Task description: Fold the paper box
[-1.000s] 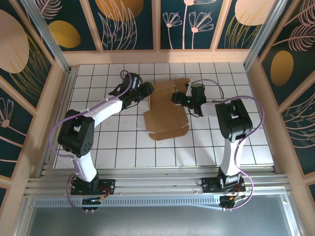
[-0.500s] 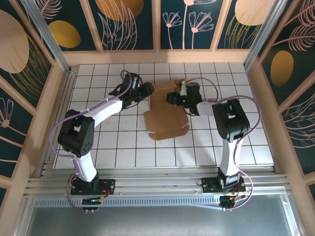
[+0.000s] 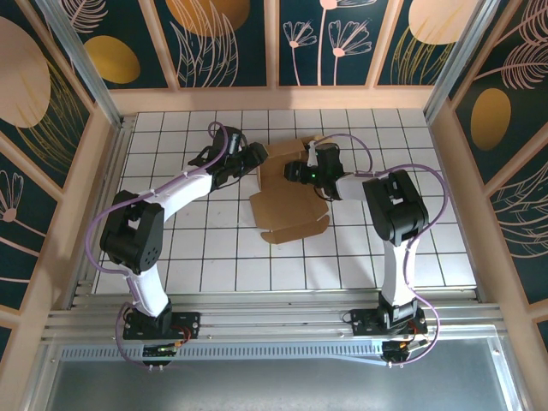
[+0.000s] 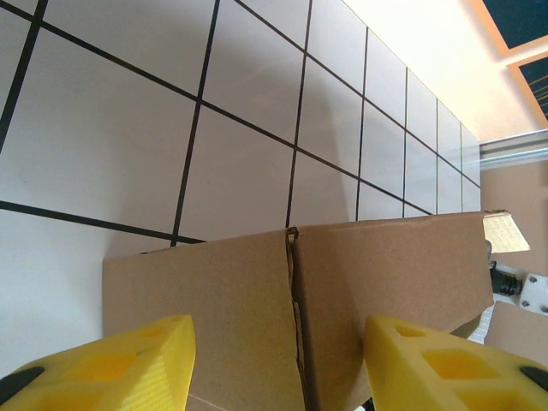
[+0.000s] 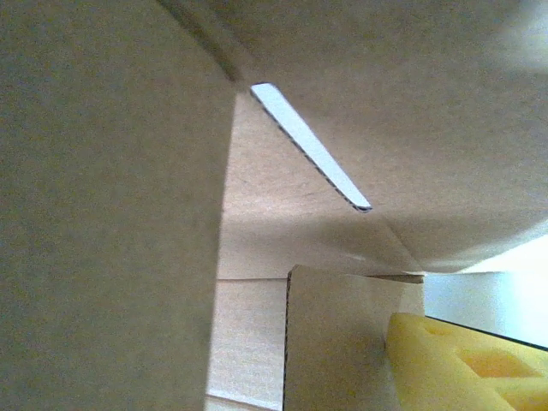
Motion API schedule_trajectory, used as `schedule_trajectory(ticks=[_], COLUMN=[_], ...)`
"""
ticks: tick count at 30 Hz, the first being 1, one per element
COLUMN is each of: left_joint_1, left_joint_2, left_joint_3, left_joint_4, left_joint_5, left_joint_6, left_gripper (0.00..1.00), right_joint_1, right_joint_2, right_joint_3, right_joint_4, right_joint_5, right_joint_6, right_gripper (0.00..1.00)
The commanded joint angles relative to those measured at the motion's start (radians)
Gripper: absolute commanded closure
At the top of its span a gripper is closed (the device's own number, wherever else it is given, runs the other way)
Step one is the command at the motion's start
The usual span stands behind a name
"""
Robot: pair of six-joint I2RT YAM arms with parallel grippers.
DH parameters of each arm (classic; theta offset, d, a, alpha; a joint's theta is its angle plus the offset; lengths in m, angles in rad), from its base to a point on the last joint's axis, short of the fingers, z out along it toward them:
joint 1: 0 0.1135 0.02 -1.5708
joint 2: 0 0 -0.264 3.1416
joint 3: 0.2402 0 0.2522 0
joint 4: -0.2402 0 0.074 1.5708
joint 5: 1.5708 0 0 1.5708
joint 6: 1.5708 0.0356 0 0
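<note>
White tiled table (image 3: 214,257) holds the paper box (image 3: 287,205) at its far middle. Left gripper (image 3: 258,163) gapes wide at the box's left wall, gripping nothing. Right gripper (image 3: 296,171) sits among the raised flaps — open or closed, I cannot tell.

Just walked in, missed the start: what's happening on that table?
A brown kraft cardboard box is being folded on the white tiled table. The left gripper has its yellow fingers open at a raised side wall; the right gripper is tucked among upturned flaps at the far end. The near flaps lie flat, so it's only partly folded.
</note>
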Motion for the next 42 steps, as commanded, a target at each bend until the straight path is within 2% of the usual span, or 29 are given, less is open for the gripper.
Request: schedule_trajectory(ticks=[1,9,15,19,21,26,30,34,37,41,42], left_joint_1=[-0.005,-0.005,-0.005,-0.005,-0.005,-0.005,-0.005,-0.005,-0.005,-0.005,-0.005], left_joint_2=[0.020,0.033,0.034,0.038,0.039,0.036,0.046,0.059,0.063,0.058,0.056], left_joint_3=[-0.012,0.003,0.009,0.016,0.020,0.025,0.035,0.045,0.046,0.043,0.043], left_joint_4=[-0.052,-0.070,-0.075,-0.079,-0.087,-0.099,-0.099,-0.107,-0.107,-0.110,-0.110], left_joint_5=[0.013,0.004,0.000,0.006,0.009,0.004,0.013,0.022,0.030,0.023,0.020], left_joint_6=[0.021,0.043,0.054,0.058,0.064,0.082,0.083,0.089,0.088,0.083,0.080], left_gripper=[0.46,0.46,0.46,0.47,0.47,0.47,0.47,0.47,0.47,0.47,0.47], right_joint_1=[0.020,-0.018,-0.169,-0.265,-0.289,-0.301,-0.301,-0.300,-0.296,-0.294,-0.294], right_joint_2=[-0.069,-0.341,-0.468,-0.398,-0.341,-0.234,-0.132,-0.067,-0.047,-0.043,-0.050], right_joint_3=[-0.020,-0.191,-0.280,-0.262,-0.204,-0.082,0.046,0.108,0.123,0.142,0.134], right_joint_4=[-0.037,-0.019,0.044,0.137,0.109,0.036,-0.075,-0.090,-0.089,-0.133,-0.136], right_joint_5=[0.026,0.104,0.050,-0.121,-0.149,-0.152,-0.280,-0.403,-0.447,-0.414,-0.401], right_joint_6=[-0.026,-0.087,-0.158,-0.212,-0.291,-0.490,-0.555,-0.593,-0.612,-0.584,-0.572], right_gripper=[0.32,0.24,0.15,0.11,0.12,0.15,0.17,0.19,0.24,0.49,0.59])
